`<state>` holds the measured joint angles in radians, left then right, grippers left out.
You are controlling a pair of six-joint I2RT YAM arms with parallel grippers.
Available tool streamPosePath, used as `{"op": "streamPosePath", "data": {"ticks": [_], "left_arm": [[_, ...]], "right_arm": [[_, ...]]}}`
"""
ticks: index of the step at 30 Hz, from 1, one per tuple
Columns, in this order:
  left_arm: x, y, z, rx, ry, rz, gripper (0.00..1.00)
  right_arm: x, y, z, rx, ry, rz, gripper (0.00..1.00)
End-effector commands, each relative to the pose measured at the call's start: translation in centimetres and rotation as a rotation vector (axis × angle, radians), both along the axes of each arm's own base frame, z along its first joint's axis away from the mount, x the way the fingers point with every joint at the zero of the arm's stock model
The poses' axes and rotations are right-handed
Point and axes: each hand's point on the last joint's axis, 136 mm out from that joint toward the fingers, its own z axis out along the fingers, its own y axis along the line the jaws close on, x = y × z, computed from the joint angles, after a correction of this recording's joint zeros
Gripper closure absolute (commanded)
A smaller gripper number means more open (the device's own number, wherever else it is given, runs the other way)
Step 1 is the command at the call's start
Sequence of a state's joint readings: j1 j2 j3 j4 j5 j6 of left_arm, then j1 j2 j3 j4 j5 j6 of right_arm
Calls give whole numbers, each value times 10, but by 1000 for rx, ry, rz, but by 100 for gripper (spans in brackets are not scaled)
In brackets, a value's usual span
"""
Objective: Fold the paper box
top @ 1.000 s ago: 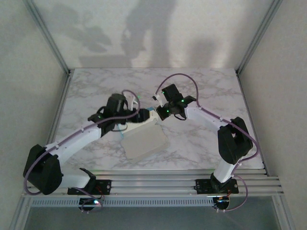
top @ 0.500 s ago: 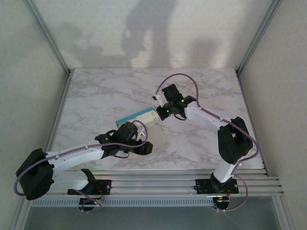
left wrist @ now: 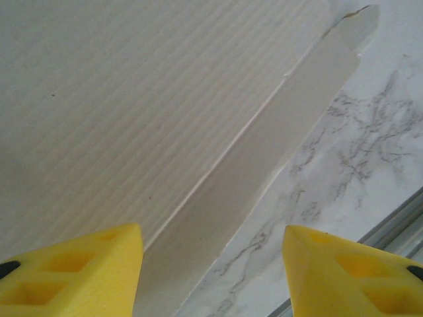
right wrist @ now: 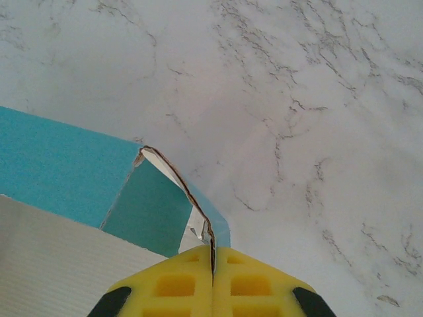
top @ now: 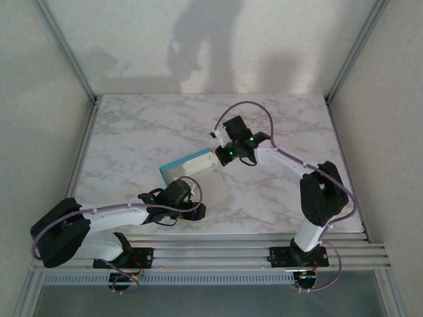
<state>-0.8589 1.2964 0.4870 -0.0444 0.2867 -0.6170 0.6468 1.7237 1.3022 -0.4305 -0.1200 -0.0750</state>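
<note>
My right gripper [right wrist: 213, 261] is clenched on a turquoise corner flap of the box [top: 210, 186], which lies mid-tabletop [top: 132, 132], toward the near edge. My left gripper [left wrist: 211, 254] hangs released over its near off-white flap.

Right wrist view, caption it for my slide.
Right gripper pinches a corner flap of the paper box on the marble table.

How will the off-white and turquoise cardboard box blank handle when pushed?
Probably floppy: the off-white and turquoise cardboard box blank looks thin, with creased flaps. Likely light; may slide on the marble table; the right hand pinches one flap.
</note>
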Motion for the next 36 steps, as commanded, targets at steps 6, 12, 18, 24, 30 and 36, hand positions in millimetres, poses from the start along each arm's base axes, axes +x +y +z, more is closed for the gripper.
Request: {"op": "streamPosePath", "data": {"ticks": [6, 12, 18, 24, 30, 36], "left_arm": [[4, -8, -15, -5, 15, 64, 42], [4, -16, -18, -21, 25, 79, 42], [6, -24, -20, -24, 30, 78, 42], [9, -30, -17, -44, 30, 89, 42], [10, -30, -19, -39, 33, 95, 43], [11, -33, -15, -50, 27, 93, 43]], "right_arm": [[-13, 13, 21, 85, 38, -13, 98], [-16, 14, 19, 85, 59, -40, 99], [-21, 16, 9, 58, 87, -62, 99], [-27, 12, -6, 53, 110, -116, 100], [-32, 4, -15, 61, 119, -159, 100], [-36, -2, -27, 50, 128, -175, 100]]}}
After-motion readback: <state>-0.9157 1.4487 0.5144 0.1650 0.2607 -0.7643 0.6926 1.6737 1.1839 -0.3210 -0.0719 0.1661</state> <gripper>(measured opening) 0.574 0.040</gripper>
